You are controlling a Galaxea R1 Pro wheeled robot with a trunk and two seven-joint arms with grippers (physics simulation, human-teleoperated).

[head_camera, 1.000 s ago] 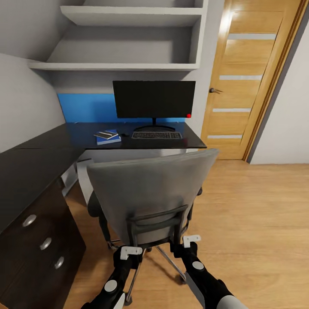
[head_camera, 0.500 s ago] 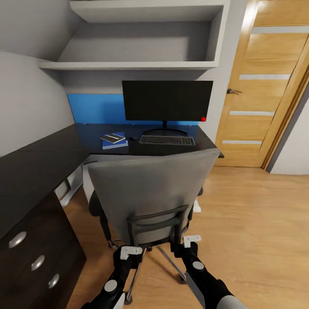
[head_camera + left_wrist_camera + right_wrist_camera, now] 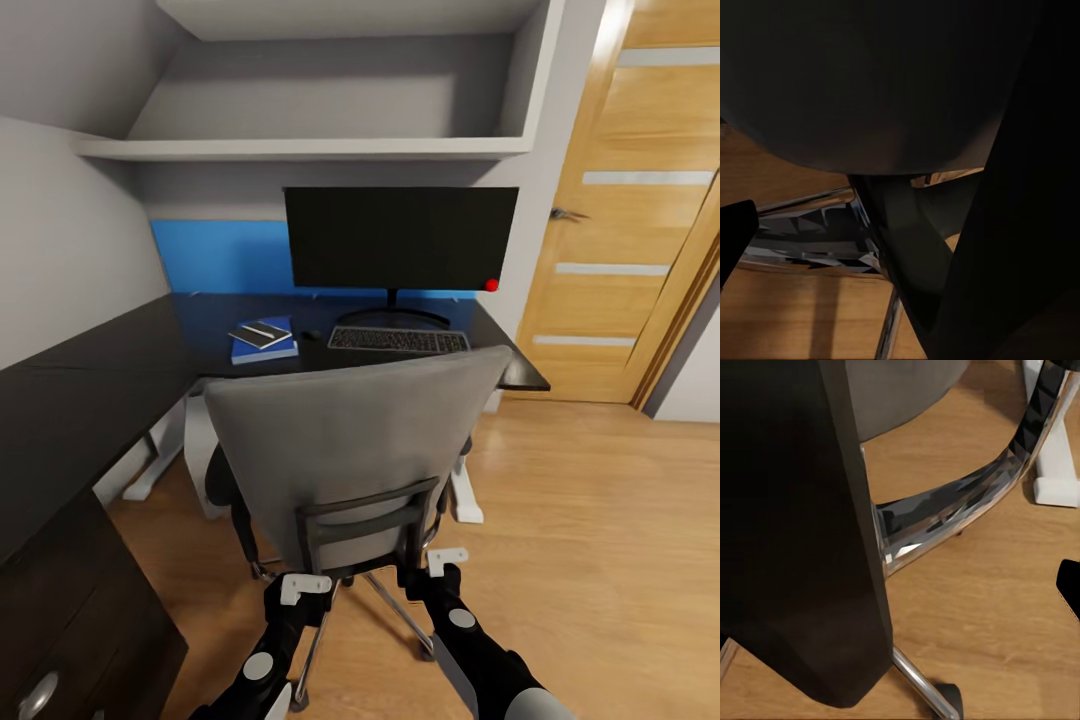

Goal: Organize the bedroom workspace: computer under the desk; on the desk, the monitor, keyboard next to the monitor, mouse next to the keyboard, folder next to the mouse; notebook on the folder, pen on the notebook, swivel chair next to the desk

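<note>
Left gripper (image 3: 303, 592) and right gripper (image 3: 441, 568) set low against the back frame of the swivel chair (image 3: 350, 450), one at each lower corner; apparently clamped on the black frame bars, though finger closure cannot be told from the head view, and both wrist views sit too near the dark frame to settle it. Chair placed between robot and desk (image 3: 120, 370), seat facing the monitor (image 3: 400, 238), chrome base (image 3: 960, 506) on the wooden floor. Judged step: pushing the chair in beside the desk. For a clean push: keep both arms level and advance evenly to prevent swivel of the seat; drive straight toward the knee space; stop short of the desk edge. On the desk: keyboard (image 3: 398, 340) in front of the monitor, mouse (image 3: 311, 335) just beside it, folder (image 3: 263, 349) next, notebook (image 3: 260, 333) stacked on the folder, with a pale line on top, presumably the pen. In the way: white desk leg (image 3: 464, 495) near the base on the right; drawer unit (image 3: 60, 640) close on the left. Door (image 3: 640, 200) well apart.
</note>
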